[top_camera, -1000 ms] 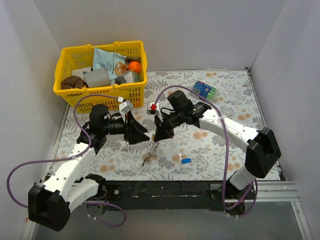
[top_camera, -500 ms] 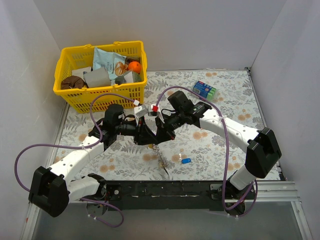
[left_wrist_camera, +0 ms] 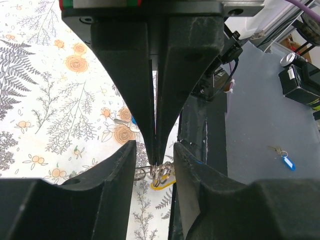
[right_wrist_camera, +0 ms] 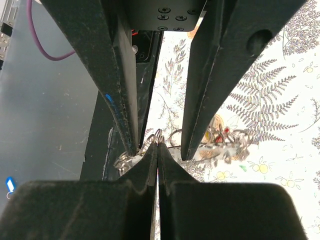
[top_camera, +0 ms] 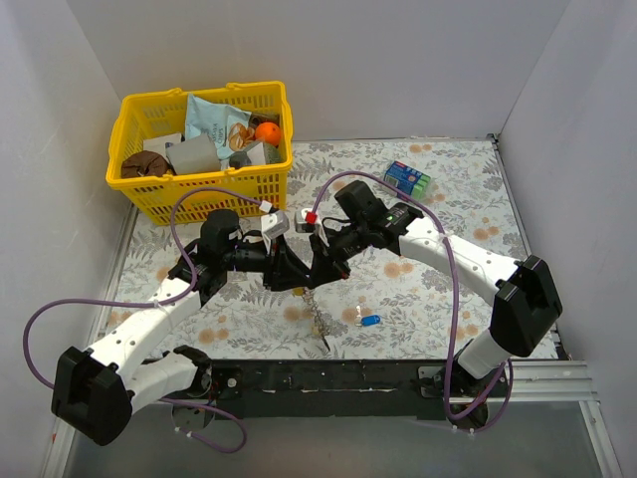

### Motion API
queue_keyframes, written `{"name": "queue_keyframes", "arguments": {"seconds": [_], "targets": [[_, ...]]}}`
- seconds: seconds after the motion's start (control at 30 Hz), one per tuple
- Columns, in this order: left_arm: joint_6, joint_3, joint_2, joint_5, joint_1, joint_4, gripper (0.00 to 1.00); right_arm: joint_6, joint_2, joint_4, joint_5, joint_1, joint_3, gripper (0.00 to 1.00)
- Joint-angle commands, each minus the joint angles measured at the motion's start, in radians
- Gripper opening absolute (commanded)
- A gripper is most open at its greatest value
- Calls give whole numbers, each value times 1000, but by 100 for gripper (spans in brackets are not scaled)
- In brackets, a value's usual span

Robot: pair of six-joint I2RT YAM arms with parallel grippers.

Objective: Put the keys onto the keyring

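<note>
1. Top external view: the left gripper (top_camera: 292, 276) and the right gripper (top_camera: 318, 271) are seen tip to tip above the middle of the flowered table (top_camera: 438, 299); the keyring (top_camera: 316, 304) is hung just beneath the meeting tips, with the keys (top_camera: 324, 339) dangling below it toward the near edge; a blue key (top_camera: 369, 320) is seen lying apart on the table, to the right of the hanging bunch; how far either gripper is spread cannot be told from this view.

2. Left wrist view: the left gripper (left_wrist_camera: 155, 146) is held narrowly apart, its two fingers flanking the tips of the right gripper (left_wrist_camera: 156, 161), which are pressed together; thin wire loops of the keyring (left_wrist_camera: 159, 172) are pinched at those joined tips, within the gap of the left gripper; whether the left fingers touch the wire cannot be told; a yellow key (left_wrist_camera: 164, 183) is seen just below the loops.

3. Right wrist view: the right gripper (right_wrist_camera: 158, 146) is clamped on the keyring (right_wrist_camera: 158, 135), whose loops stand out just past its joined tips; the left gripper (right_wrist_camera: 159, 152) is set astride them, with a narrow gap on either side; the keys (right_wrist_camera: 225, 142) are bunched to the right behind one left finger, blurred, with a speck of red among them.
</note>
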Motion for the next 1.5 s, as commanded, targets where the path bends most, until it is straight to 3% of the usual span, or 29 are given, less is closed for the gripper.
{"name": "queue_keyframes", "arguments": {"seconds": [0.0, 0.63, 0.9, 1.37, 1.47], "targets": [[44, -9, -15, 16, -3, -13, 37, -23, -48, -6, -58, 1, 42, 1], [187, 9, -11, -29, -3, -149, 41, -59, -63, -16, -83, 0, 31, 1], [209, -6, -17, -13, -3, -154, 36, -59, -64, -11, -89, 1, 23, 1], [192, -11, 6, 16, -21, -114, 17, -28, -72, 33, -107, 1, 20, 1], [152, -23, 1, 16, -26, -68, 1, -17, -77, 55, -106, 0, 14, 1]]}}
